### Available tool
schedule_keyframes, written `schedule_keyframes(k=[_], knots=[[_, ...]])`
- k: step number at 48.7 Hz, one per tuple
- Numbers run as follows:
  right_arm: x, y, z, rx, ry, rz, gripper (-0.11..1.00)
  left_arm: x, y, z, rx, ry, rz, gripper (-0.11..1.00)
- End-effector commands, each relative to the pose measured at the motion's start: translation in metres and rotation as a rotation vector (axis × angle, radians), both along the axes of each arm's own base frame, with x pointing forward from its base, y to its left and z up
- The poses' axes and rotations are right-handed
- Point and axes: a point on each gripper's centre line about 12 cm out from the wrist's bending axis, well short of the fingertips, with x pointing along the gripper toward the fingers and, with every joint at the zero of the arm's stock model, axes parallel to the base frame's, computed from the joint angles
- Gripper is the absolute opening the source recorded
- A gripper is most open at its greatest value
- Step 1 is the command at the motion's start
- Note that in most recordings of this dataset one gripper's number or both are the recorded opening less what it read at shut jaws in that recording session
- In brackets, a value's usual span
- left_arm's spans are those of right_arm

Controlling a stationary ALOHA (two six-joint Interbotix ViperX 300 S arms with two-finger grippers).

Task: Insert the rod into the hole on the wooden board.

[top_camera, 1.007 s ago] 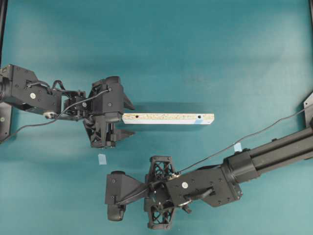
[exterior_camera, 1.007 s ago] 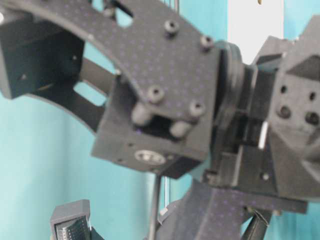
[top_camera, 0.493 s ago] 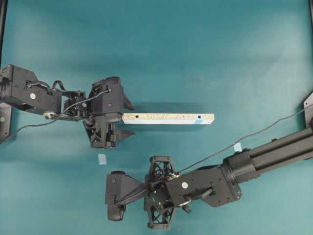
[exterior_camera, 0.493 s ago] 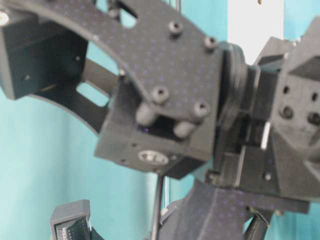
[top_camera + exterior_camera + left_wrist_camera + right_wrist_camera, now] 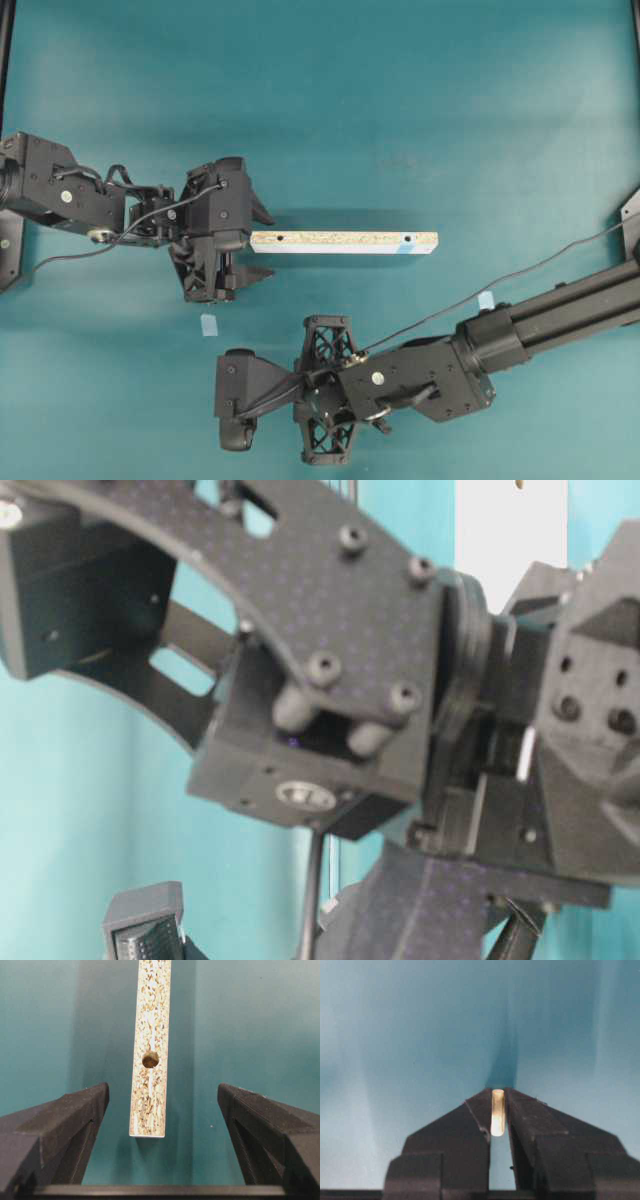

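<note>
The right gripper's fingers [image 5: 470, 1125] pinched a tiny cream-white rod [image 5: 497, 1112] at 6 o'clock; the left gripper [image 5: 162, 1110], fingers wide apart, straddled the pale speckled particleboard strip's [image 5: 343, 242] 9 o'clock end.

Cream rod [image 5: 497, 1112] pinched in gripper, speckled wooden board [image 5: 343, 242] flat
</note>
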Motion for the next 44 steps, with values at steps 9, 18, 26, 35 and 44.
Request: schedule_keyframes(k=[9,18,26,35,44], knots=[[0.006,-0.002,0.030,0.007,-0.063,0.002,0.10,0.003,-0.002,0.006,-0.004,-0.021,-0.003,1.00],[0.003,-0.013,0.054,-0.070,-0.152,0.044,0.10,0.002,-0.002,0.005,-0.004,-0.017,-0.003,1.00],[-0.003,-0.024,0.069,-0.075,-0.246,0.008,0.10,0.001,-0.002,0.004,-0.005,-0.012,-0.002,1.00],[-0.022,-0.034,0.082,-0.028,-0.399,-0.012,0.10,-0.002,-0.004,0.002,-0.010,-0.005,-0.001,1.00],[-0.051,-0.050,0.092,-0.026,-0.470,-0.012,0.10,-0.002,-0.009,0.002,-0.014,-0.004,-0.014,1.00]])
